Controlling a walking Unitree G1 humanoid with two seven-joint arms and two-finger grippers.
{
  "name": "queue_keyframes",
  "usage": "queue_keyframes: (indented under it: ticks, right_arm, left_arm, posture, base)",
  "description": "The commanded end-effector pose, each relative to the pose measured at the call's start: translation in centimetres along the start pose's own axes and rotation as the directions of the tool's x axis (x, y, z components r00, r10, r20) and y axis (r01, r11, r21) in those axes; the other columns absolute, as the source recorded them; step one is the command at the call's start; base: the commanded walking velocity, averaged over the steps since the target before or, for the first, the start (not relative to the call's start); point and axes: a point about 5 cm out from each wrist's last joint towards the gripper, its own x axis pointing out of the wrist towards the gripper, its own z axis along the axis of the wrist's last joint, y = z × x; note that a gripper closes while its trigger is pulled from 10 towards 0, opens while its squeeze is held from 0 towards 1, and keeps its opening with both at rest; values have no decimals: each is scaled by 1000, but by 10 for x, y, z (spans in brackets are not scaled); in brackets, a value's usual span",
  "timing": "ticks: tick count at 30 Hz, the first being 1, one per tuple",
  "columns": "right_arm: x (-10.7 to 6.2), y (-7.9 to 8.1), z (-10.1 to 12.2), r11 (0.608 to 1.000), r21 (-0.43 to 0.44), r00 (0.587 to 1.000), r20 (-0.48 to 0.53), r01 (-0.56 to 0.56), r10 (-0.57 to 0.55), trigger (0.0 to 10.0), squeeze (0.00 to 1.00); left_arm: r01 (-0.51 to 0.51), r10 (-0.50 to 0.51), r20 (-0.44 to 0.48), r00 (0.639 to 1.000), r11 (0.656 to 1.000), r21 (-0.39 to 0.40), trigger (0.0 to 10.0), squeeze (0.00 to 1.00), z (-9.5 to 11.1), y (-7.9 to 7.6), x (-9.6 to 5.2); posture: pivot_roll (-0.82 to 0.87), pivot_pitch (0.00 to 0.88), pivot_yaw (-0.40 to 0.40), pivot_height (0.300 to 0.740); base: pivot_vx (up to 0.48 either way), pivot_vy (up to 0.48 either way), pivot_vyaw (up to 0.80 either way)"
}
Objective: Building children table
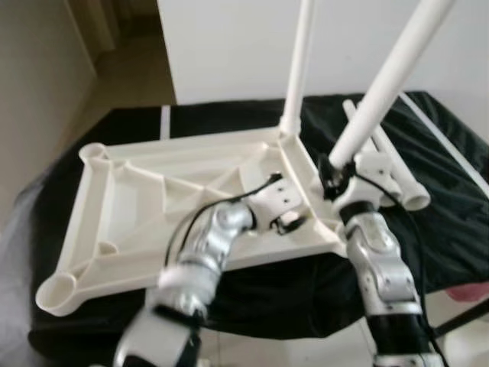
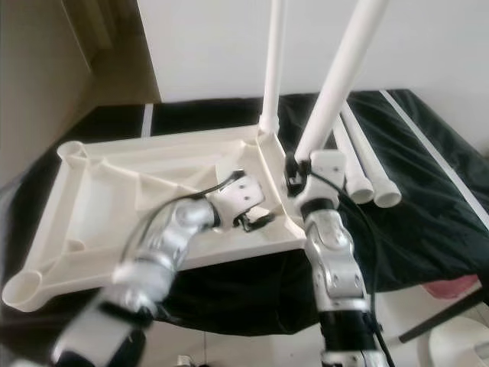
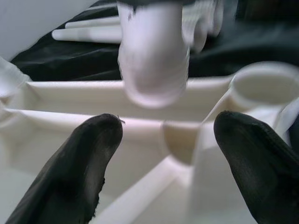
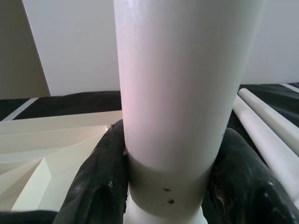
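The cream tabletop [image 1: 145, 206] lies upside down on a black cloth. One white leg [image 1: 299, 69] stands upright in its far right corner socket. My right gripper [image 1: 336, 177] is shut on a second white leg [image 1: 390, 76], which is tilted with its lower end above the tabletop's near right corner. In the right wrist view the black fingers [image 4: 98, 177] clamp the leg [image 4: 177, 93] on both sides. My left gripper [image 1: 286, 222] is moving open above the tabletop's underside beside that corner. In its wrist view the leg's blurred end [image 3: 154, 60] hangs near an empty socket [image 3: 264, 86].
Two spare white legs [image 1: 401, 176] lie on the black cloth [image 1: 451, 206] to the right of the tabletop. Sockets at the left corners [image 1: 57, 290] [image 1: 93, 151] are empty. A white wall rises behind; a pink object [image 1: 470, 292] sits at lower right.
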Motion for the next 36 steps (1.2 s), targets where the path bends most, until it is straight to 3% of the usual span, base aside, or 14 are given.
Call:
queue_keyframes:
  ticks: [1,3,6,8,9,11,22,24,28,30,36]
  right_arm:
    - [-1,-2,7,1000,-2,999,38,0,0,10000,0]
    - [-4,-3,6,1000,-4,999,36,-3,3,10000,0]
    - [-7,-6,4,1000,-17,1000,25,-7,8,10000,0]
    - [-8,-7,4,1000,-18,1000,23,-5,6,10000,0]
    - [-7,-8,4,1000,-18,1000,23,1,0,10000,0]
    - [-6,-8,4,1000,-18,1000,21,3,-2,10000,0]
    - [-7,-10,5,1000,-27,1000,25,-9,10,10000,0]
    - [-10,-8,3,1000,-26,1000,19,-13,14,10000,0]
    - [-12,-4,2,1000,-18,1000,12,-21,21,10000,0]
    - [-12,-2,1,1000,-14,1000,8,-27,27,10000,0]
    - [-11,-1,1,1000,-13,1000,8,-28,28,10000,0]
  left_arm:
    - [-177,178,32,984,984,-34,10000,0,7,12,-1]
    - [-112,117,66,991,991,-73,10000,0,12,5,-2]
    - [24,-13,137,991,996,-81,10000,0,19,-9,-4]
    - [54,-42,146,988,995,-80,10000,0,20,-12,-5]
    - [125,-111,160,981,989,-83,10000,0,21,-21,-7]
    - [189,-176,135,975,978,-93,10000,0,16,-29,-7]
    - [276,-269,85,959,958,-81,10000,0,7,-45,-14]
    - [331,-331,11,944,943,-41,10000,0,-4,-55,-20]
    - [306,-306,-33,951,952,-10,10000,0,-8,-54,-20]
    - [240,-236,-89,968,970,32,10000,0,-14,-48,-16]
    - [135,-127,-133,983,990,47,10000,0,-18,-36,-12]
  posture:
    - [-33,0,16,740]
    - [-33,0,17,740]
    - [-33,0,15,740]
    - [-33,0,15,740]
    - [-33,0,16,740]
    - [-33,0,16,740]
    - [-34,0,22,740]
    - [-34,0,22,740]
    - [-33,0,19,740]
    - [-33,0,20,740]
    - [-33,0,18,740]
  base:
    - [0,0,0]
    - [0,0,0]
    - [0,0,0]
    - [0,0,0]
    - [0,0,0]
    - [0,0,0]
    - [0,0,0]
    - [0,0,0]
    - [0,0,0]
    - [0,0,0]
    - [0,0,0]
